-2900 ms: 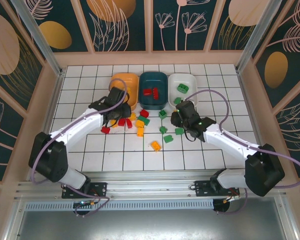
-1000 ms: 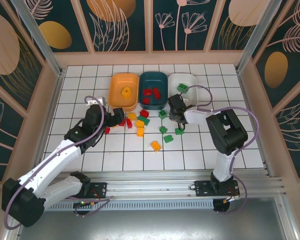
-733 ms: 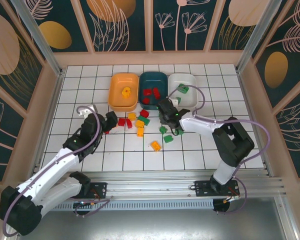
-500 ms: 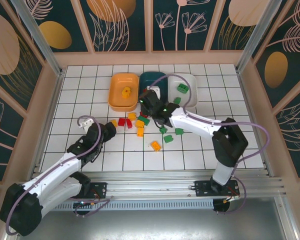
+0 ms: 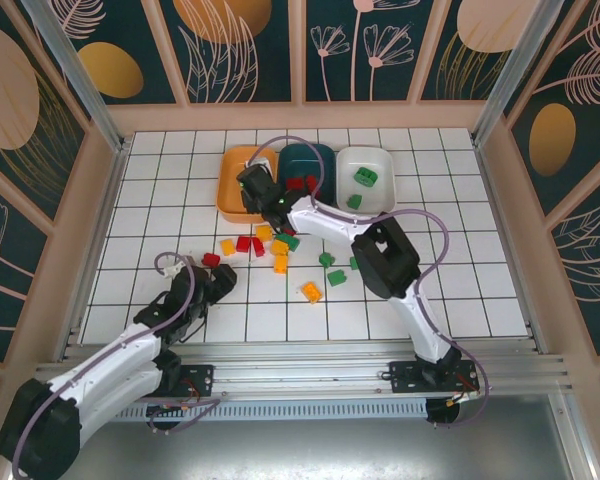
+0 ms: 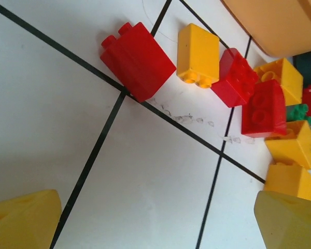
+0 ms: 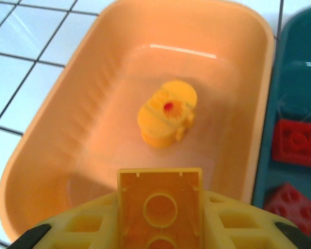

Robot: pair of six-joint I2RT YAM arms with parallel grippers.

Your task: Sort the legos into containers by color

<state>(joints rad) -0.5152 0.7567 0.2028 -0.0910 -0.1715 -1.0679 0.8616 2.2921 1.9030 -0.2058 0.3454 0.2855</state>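
White tiles ruled with dark grout lines make up the counter (image 5: pixel 430 280), boxed in by panels painted with leaves. Along the upper middle of the overhead frame sit the three containers: the orange bowl (image 5: pixel 230 185), the teal bowl (image 5: pixel 315 160) and the white bowl (image 5: pixel 378 160), the last with a green brick (image 5: pixel 364 178) in it. The right jaws are over the orange bowl, clenched on a yellow brick (image 7: pixel 159 207) whose hollow underside, with its round inner tube, faces the wrist camera. Below it lies a rounded yellow piece (image 7: pixel 167 114) on the bowl's floor, and red bricks (image 7: pixel 298 141) lie in the teal bowl at the right edge of that frame. The step in hand looks to be the drop. It would go best with the brick brought over the bowl's middle, well off the rim shared with the teal one, lowered close, and then freed by a full, clean parting. Everything here is hard, glossy plastic. The bowl walls are smooth, sloped and round-cornered, so a brick let go from high up could bounce or skid. The loose legos (image 5: pixel 270 245) sit mid-counter, studded and sharp-edged. The left jaws are low in the frame, spread wide and empty, near a red brick (image 6: pixel 137 60).
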